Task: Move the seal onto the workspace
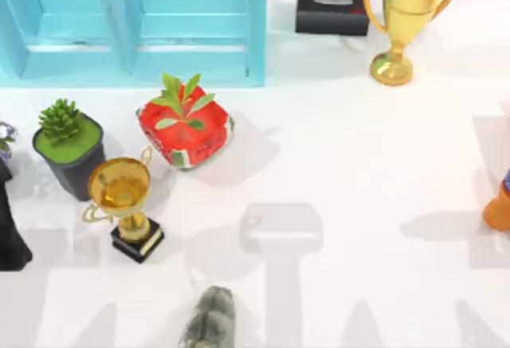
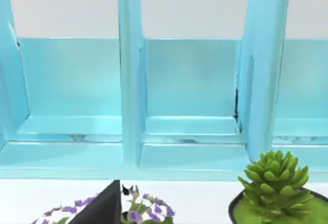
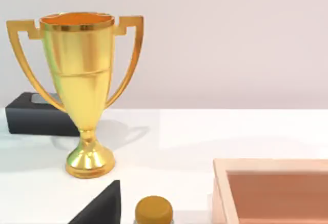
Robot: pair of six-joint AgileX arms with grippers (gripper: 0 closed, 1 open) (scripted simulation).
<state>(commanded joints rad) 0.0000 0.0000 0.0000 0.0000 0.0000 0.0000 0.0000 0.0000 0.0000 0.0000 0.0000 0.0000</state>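
Step in hand: the search/approach stage, nothing picked up yet. I cannot tell where the seal is. No black-block stamp with a red knob stands on the workspace (image 1: 358, 149), i.e. the white tabletop. The cubbies of the light blue cabinet (image 1: 135, 21) that the left wrist cam faces look bare.

Left gripper (image 2: 102, 209) sits low at the table's left edge, by the purple flowers (image 2: 138, 212) and the green succulent (image 2: 274, 183), facing the cabinet. Grip state: cannot tell.

Right gripper (image 3: 100, 208) is at the right side, looking toward the tall gold trophy (image 3: 84, 90) and the flat black box (image 3: 36, 114). A wooden tray (image 3: 220, 193) and a brown-gold cap (image 3: 154, 211) are close by. Grip state: cannot tell.

Other clutter: red pot w/ leafy plant (image 1: 185, 125), small trophy (image 1: 123, 197) on a black base, grey-green lump (image 1: 211, 320) at the near edge.

Next move, my guess: locate the seal first, prob. in a cabinet section or behind sth. Then come at the knob from above or the front, lift clear of the shelf lip, and set it down on bare white top, e.g. centre-right, away from the trophies.
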